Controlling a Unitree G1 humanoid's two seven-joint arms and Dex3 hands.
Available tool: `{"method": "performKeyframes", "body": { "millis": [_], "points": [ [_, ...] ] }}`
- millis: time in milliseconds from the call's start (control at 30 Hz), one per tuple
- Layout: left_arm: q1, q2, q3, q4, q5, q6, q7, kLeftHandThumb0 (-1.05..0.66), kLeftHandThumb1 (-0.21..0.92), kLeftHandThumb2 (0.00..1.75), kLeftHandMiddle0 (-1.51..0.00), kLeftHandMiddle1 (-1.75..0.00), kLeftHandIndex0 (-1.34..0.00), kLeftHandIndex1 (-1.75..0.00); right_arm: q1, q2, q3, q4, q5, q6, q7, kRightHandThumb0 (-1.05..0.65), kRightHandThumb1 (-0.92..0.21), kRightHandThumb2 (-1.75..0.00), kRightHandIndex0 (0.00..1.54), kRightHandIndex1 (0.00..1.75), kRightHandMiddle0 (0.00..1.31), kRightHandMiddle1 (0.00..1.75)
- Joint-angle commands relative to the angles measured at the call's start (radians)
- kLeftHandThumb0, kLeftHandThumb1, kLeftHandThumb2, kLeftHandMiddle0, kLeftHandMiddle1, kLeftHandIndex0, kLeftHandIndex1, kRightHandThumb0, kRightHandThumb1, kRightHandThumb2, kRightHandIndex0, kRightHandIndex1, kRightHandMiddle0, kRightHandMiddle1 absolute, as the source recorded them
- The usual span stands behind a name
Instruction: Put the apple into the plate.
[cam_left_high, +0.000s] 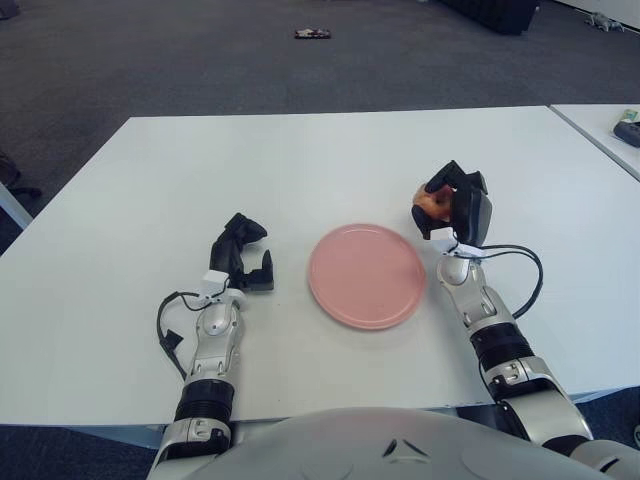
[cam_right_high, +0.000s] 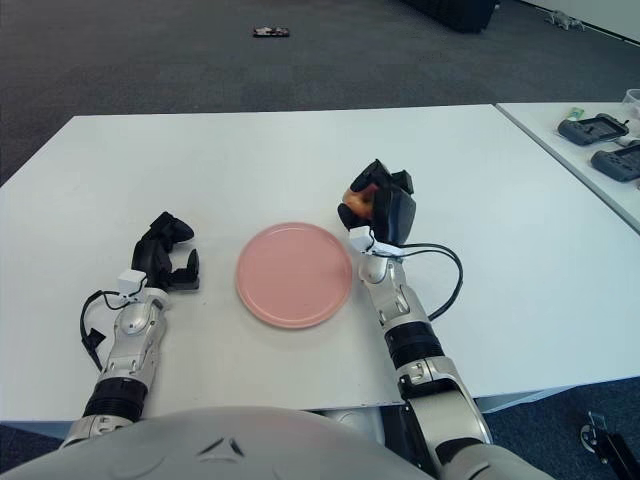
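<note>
A pink plate (cam_left_high: 366, 275) lies on the white table (cam_left_high: 320, 170) near its front edge. My right hand (cam_left_high: 450, 205) is just right of the plate's far right rim, its fingers shut on a red and yellow apple (cam_left_high: 432, 203), mostly hidden by the fingers. The apple also shows in the right eye view (cam_right_high: 358, 203). My left hand (cam_left_high: 243, 255) shows to the left of the plate, fingers relaxed and holding nothing.
A second white table (cam_right_high: 600, 150) stands to the right with dark devices (cam_right_high: 590, 128) on it. A small dark object (cam_left_high: 312, 33) lies on the grey carpet beyond the table.
</note>
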Motion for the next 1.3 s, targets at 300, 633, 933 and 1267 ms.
{"method": "performKeyframes", "body": {
  "millis": [300,633,933,1267],
  "points": [
    [0.04,-0.007,0.002,0.029,-0.011,0.051,-0.002,-0.01,-0.08,1.75,-0.92,-1.75,-0.71,-1.66,-0.011,-0.066,0.021,0.008,-0.053,-0.299,-0.038,0.0,0.1,-1.75,0.96,1.63,0.69,1.75],
    [0.031,0.0,-0.001,0.046,0.005,0.052,0.006,-0.01,-0.07,1.75,-0.92,-1.75,-0.69,-1.69,0.061,-0.132,0.095,-0.098,0.046,-0.43,0.242,0.0,0.11,-1.75,0.98,1.6,0.7,1.75],
    [0.034,0.003,-0.007,0.043,0.011,0.05,0.003,-0.01,-0.06,1.75,-0.91,-1.75,-0.67,-1.71,0.118,-0.172,0.15,-0.203,0.18,-0.415,0.564,0.0,0.1,-1.75,0.97,1.61,0.69,1.75],
    [0.034,0.006,-0.009,0.043,0.01,0.052,0.001,-0.01,-0.05,1.75,-0.91,-1.75,-0.65,-1.73,0.153,-0.201,0.166,-0.306,0.257,-0.315,0.83,0.0,0.09,-1.75,0.96,1.65,0.68,1.75]
  ]
}}
